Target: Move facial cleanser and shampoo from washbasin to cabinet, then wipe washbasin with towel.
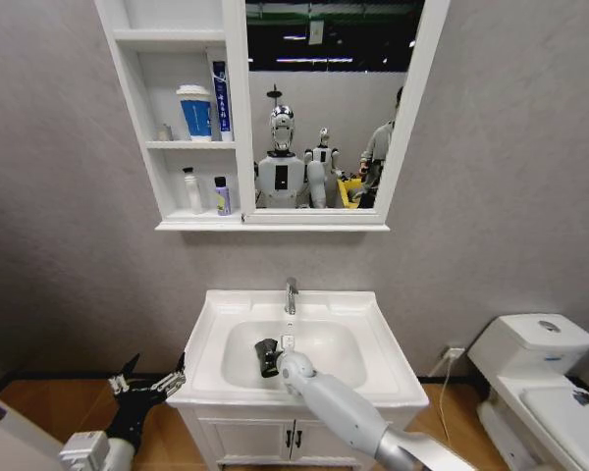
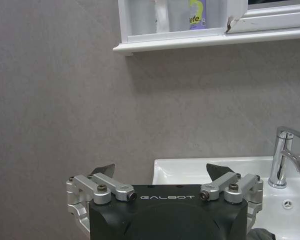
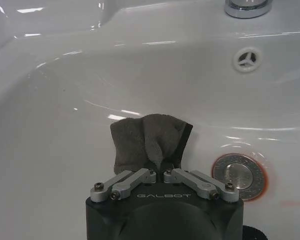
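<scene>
So the right gripper is down inside the washbasin bowl, fingers pinched tight on the dark grey towel, which is pressed against the white ceramic just beside the red-ringed drain. The chrome faucet sits right behind it. The left gripper hangs off to the left of the basin, at about the height of its rim, fingers spread wide with nothing in them. Up on the cabinet shelves there's a blue tube and a few bottles.
</scene>
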